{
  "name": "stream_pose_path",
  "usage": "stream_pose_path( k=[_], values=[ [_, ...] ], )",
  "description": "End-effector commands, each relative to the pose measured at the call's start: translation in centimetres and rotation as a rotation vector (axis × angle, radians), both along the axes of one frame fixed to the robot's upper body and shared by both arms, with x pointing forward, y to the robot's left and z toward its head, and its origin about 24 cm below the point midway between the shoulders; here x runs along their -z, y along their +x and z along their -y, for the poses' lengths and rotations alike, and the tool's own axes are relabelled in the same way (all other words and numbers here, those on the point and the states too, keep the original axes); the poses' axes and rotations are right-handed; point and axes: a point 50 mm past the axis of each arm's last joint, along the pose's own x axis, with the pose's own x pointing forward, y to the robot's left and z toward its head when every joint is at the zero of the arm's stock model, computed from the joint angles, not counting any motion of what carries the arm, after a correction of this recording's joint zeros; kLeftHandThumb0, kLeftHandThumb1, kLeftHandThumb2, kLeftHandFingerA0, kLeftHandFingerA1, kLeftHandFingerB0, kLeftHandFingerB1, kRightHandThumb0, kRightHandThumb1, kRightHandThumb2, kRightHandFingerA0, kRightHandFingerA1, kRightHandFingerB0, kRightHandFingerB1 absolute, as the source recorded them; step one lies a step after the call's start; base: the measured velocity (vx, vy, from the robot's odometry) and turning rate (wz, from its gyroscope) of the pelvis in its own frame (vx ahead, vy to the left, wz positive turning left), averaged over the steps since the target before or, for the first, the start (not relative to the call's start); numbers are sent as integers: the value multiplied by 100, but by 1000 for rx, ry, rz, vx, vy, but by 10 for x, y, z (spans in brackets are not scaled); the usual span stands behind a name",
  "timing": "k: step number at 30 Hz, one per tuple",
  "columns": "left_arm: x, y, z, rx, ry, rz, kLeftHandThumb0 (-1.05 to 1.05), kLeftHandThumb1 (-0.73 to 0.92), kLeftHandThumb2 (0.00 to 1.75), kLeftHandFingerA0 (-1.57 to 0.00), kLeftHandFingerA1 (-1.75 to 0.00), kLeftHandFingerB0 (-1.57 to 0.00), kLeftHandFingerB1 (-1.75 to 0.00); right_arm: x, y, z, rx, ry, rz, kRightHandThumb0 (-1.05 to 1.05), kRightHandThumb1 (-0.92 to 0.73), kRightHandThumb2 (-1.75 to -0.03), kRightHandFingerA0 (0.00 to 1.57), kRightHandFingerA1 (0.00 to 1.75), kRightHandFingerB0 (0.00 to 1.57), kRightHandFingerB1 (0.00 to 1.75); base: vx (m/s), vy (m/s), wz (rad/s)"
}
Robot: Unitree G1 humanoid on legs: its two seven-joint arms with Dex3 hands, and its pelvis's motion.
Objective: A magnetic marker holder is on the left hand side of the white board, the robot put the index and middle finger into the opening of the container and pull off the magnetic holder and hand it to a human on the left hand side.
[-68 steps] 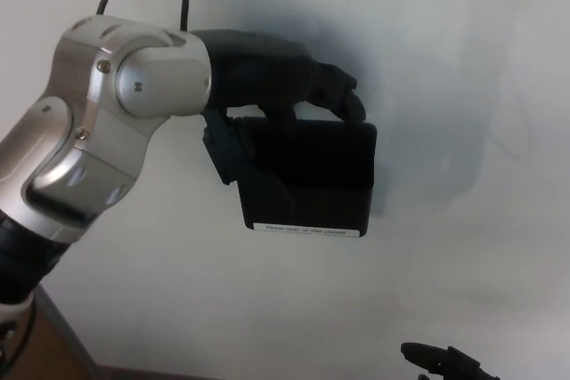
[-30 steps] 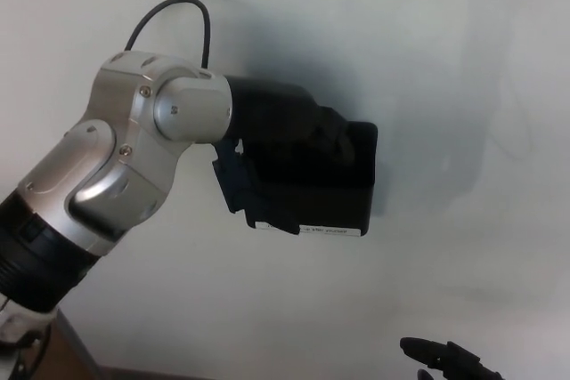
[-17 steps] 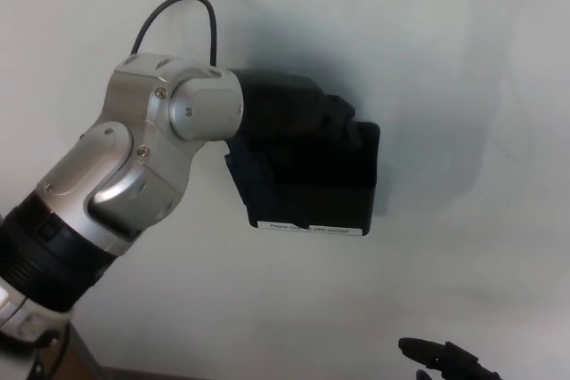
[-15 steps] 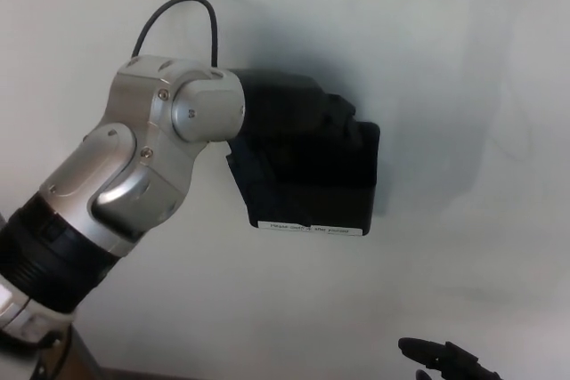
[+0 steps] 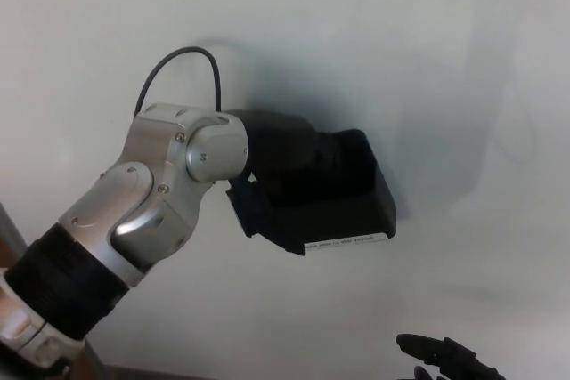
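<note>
Left hand (image 5: 289, 156) hooked into magnetic holder (image 5: 343, 206) opening, holder tilted under it. Rigid plastic, light, slick; magnet resists. Grip top lip. Right hand (image 5: 445, 358) low, grip unclear.

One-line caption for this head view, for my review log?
Left hand reaches into a tilted black marker holder against the whiteboard.

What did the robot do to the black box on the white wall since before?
The left hand, its fingers in the black rectangular marker holder, has dropped lower and tilted the holder, swinging its labelled bottom edge up to the right. The right hand stayed low at the bottom edge.
</note>
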Motion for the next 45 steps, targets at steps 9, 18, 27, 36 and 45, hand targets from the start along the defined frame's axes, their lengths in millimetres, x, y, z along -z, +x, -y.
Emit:
stream_pose_path(
  k=[9,18,27,36,45],
  values=[
    [37,-5,-1,-13,126,-170,-86,46,76,-49,-51,-17,-34,-3,5,7,10,-16,7,-63,-78,-63,83,66,63,45,0,0,0],
    [31,-7,5,13,22,-130,-74,49,56,-67,-57,-23,-29,-5,8,6,-6,-32,19,-63,-78,-64,75,56,62,46,0,0,0],
    [8,-7,18,15,-72,-88,-74,49,56,-45,-40,-21,-28,-4,11,5,3,-17,1,-61,-78,-63,75,57,61,48,0,0,0],
    [30,-7,21,14,-153,-24,-17,69,61,-90,-56,-72,-45,-4,9,5,-15,-44,9,-60,-79,-64,74,56,60,48,0,0,0],
    [55,-6,18,-26,-146,-235,-20,70,86,-70,-159,-52,-135,-5,11,3,-15,-44,18,-60,-79,-64,75,58,61,48,0,0,0]
  ],
)
